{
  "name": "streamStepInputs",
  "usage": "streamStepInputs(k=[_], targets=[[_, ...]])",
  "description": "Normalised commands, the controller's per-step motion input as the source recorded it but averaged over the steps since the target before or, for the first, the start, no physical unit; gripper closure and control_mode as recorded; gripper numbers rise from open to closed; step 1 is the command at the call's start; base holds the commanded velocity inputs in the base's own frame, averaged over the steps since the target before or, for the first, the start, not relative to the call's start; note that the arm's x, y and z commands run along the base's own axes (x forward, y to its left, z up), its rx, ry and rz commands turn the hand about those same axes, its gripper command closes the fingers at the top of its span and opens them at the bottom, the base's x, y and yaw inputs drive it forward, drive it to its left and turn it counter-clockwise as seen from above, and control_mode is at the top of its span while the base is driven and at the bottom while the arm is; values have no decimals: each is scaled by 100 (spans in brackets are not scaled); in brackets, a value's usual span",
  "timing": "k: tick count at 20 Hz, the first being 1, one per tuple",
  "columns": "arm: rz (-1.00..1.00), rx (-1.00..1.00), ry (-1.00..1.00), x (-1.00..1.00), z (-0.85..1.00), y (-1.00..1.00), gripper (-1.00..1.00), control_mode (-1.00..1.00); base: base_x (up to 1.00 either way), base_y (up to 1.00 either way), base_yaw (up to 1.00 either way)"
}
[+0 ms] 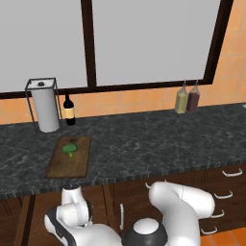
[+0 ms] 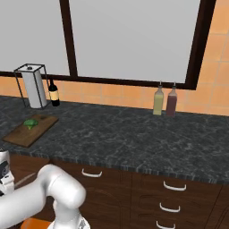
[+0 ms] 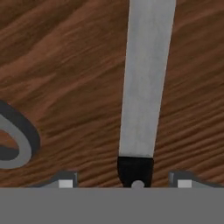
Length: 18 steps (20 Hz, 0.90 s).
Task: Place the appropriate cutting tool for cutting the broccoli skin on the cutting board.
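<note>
Below the gripper: knife (image 3: 145, 83) lying on a dark wood-grain surface, silvery blade running up the hand view, black handle end at the bottom between the two fingertips.
Gripper (image 3: 124, 181): fingertips stand apart on either side of the handle, not touching it; released, nothing grasped.
Beside the knife: grey looped head of a peeler (image 3: 17, 140) at the left edge of the hand view, well apart from the blade.
Arm: bent low in front of the cabinets, below the counter (image 1: 158, 144) edge.
Board (image 1: 69, 157): flat on the counter's left part, near its front edge.
Broccoli (image 1: 70, 150): on the board, toward its far end.
Behind the board: paper-towel holder (image 1: 44, 106) and dark bottle (image 1: 69, 110) by the wall.
Further right: two bottles (image 1: 188, 98) side by side at the wall.
</note>
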Motion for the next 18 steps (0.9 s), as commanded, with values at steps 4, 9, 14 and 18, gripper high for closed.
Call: streamStepInputs(k=[4, 9, 14, 18], targets=[[0, -2, 0, 0, -49, 13, 100, -100, 0, 0, 0], [0, 3, -2, -17, -51, -3, 100, -100, 0, 0, 0], [0, 20, -14, -53, -20, -41, 100, -100, 0, 0, 0], [-11, 7, -12, -23, 38, -16, 100, -100, 0, 0, 0]])
